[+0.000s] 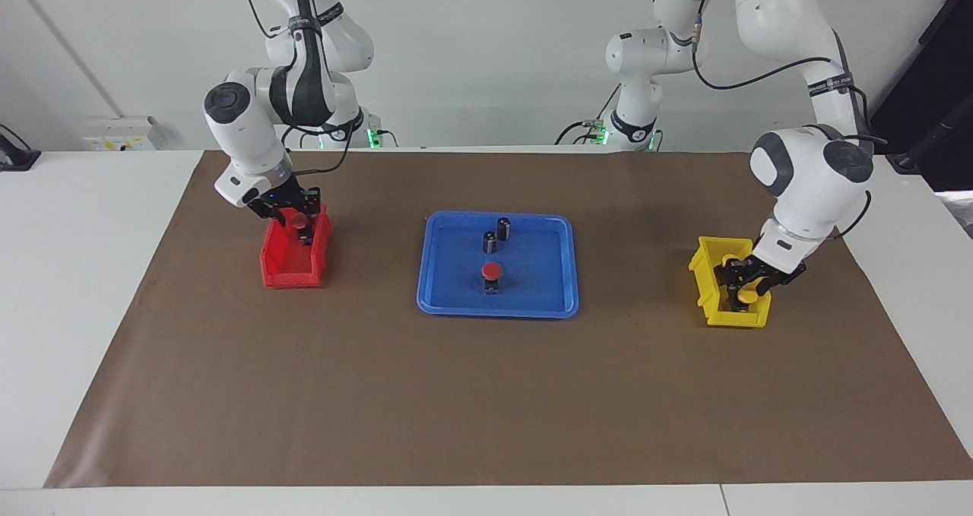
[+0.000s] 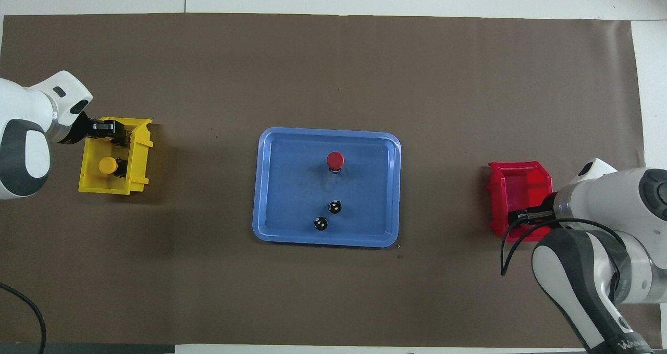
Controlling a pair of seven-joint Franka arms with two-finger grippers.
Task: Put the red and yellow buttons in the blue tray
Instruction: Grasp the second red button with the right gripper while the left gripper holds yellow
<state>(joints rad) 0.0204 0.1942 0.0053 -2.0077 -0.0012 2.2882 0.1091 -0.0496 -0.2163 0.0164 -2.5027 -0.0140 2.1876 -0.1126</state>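
Starting at the right arm's end of the table, the right gripper (image 1: 291,213) is down in the red bin (image 1: 285,269), at the end of it nearer to the robots. It sits around a red button (image 1: 298,220) there. We cannot tell whether it has closed on that button or only brackets it. From overhead the gripper covers the button.

In the middle of the table lies the blue tray (image 1: 448,303). One red button in the tray (image 1: 492,272) stands upright, well apart from the rim. Nearer to the robots stand two dark capless cylinders (image 1: 489,242), close together, which are not part of the job.

At the left arm's end, the left gripper (image 1: 749,282) is lowered into the yellow bin (image 1: 707,273), over a yellow button (image 1: 750,295) in its farther part. Again we cannot tell if it grips. A second yellow button (image 2: 108,165) lies free in the bin, nearer to the robots.

We judge one of four buttons delivered. One red and two yellow are left, and both arms seem to be at the picking step.
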